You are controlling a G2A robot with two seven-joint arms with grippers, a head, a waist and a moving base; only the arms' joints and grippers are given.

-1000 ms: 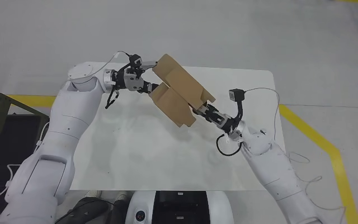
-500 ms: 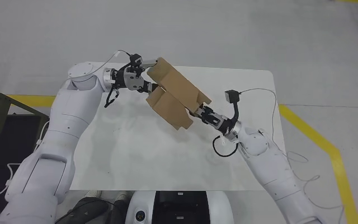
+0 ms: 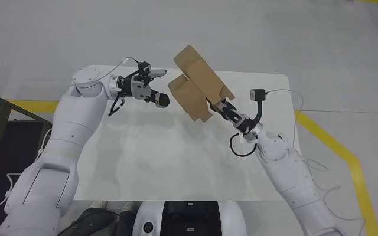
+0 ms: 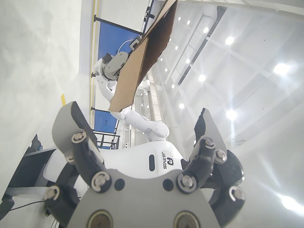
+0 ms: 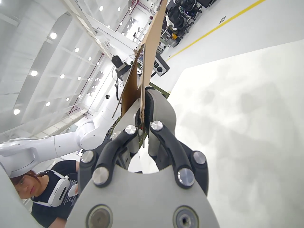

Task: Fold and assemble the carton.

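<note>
From above, my left gripper (image 3: 160, 87) has let go of the carton (image 3: 199, 82) and hangs spread and empty, while my right gripper (image 3: 220, 107) has swung it up toward the table's (image 3: 153, 159) far edge. My left wrist view shows the carton (image 4: 144, 60) well apart from my open fingers (image 4: 71, 115). In my right wrist view my jaws pinch its lower edge (image 5: 152, 48), so I judge the folding now hangs on one grip.

Brown carton (image 3: 199, 81) aloft over the white table (image 3: 177, 171), its edge in the right tool (image 3: 220, 106) (left tool (image 3: 162, 87) nearby, agape)
</note>
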